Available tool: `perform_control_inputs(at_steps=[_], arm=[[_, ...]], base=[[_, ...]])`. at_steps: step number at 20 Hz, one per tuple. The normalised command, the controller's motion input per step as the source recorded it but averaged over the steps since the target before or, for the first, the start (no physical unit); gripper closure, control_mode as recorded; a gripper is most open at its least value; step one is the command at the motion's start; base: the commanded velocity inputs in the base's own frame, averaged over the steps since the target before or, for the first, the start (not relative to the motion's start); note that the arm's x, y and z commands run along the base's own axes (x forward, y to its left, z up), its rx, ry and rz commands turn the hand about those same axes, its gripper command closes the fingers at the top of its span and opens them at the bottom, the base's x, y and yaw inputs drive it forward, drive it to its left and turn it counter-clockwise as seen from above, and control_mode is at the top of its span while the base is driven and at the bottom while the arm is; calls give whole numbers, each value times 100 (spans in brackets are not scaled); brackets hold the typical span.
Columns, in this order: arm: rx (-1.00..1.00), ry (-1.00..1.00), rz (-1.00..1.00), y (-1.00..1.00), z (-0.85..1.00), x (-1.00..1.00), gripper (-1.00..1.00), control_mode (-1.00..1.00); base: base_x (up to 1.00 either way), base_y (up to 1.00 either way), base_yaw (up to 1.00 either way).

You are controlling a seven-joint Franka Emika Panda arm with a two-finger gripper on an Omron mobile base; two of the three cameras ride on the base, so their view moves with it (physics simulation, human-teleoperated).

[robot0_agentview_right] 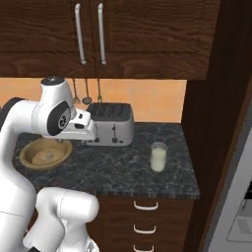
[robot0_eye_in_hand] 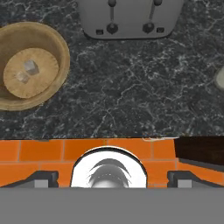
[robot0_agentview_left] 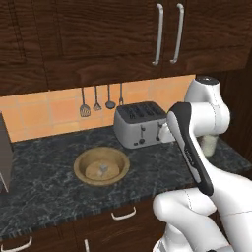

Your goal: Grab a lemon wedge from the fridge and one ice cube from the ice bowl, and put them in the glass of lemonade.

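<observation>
At the left of the hand view sits the bowl (robot0_eye_in_hand: 33, 65), and in its flat bottom I see two small pale cubes touching or nearly so; the upper right one is my ice cube (robot0_eye_in_hand: 30, 66). The toaster (robot0_eye_in_hand: 130, 18) stands at top centre, just right of the bowl. The glass (robot0_agentview_right: 158, 156) is at the far right edge of that view, and centre right in the right base view, well apart from the bowl on the dark desk (robot0_eye_in_hand: 131, 96). My jaws are spread wide and hold nothing. I judge the ice pick is the step in hand. To do it well I should centre over one cube only, come straight down inside the rim, and pinch it gently so the other is not nudged.
</observation>
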Motion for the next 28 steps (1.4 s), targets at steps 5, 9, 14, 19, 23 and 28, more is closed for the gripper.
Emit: perform_control_inputs(at_steps=[5, 9, 14, 19, 23, 28], arm=[[0, 0, 0, 0, 0, 0, -100, -100], [0, 3, 0, 6, -38, -1, -100, -100], [0, 0, 6, 58, -76, 0, -100, -100], [0, 0, 14, 99, -65, 13, -100, -100], [0, 0, 14, 100, -58, 43, -100, -100], [-2, 0, 10, 92, -42, 67, -100, -100]], base=[[31, 26, -10], [0, 0, 0], [0, 0, 0], [0, 0, 0], [0, 0, 0], [0, 0, 0]])
